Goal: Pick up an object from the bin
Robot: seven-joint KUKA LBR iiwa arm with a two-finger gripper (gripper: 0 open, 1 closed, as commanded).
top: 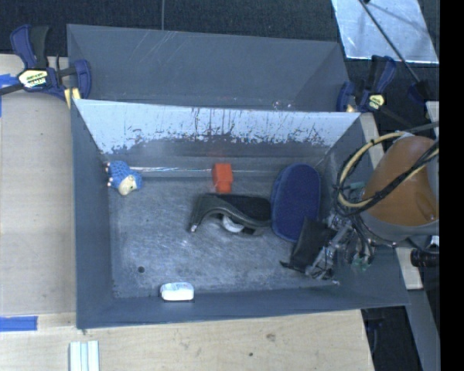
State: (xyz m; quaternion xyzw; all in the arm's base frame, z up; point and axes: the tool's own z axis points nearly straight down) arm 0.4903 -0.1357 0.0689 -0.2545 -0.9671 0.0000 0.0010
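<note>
Camera view. My gripper (309, 255) is low at the right end of the bin (93, 230), near the front-right corner. My orange wrist cover (402, 188) is behind it, to the right. Open or closed: cannot tell, since its dark parts merge with the bin wall.

Nearest thing is a dark blue oval pad (296, 198). Its lower right edge is just beside my gripper; contact cannot be told.

Left of the pad lies a black curved handle-like piece (228, 213). A small orange block (222, 177) is near the back wall, and a little blue-and-cream toy (124, 178) is at back left. A white oval lump (176, 291) lies by the front wall, well apart.
</note>
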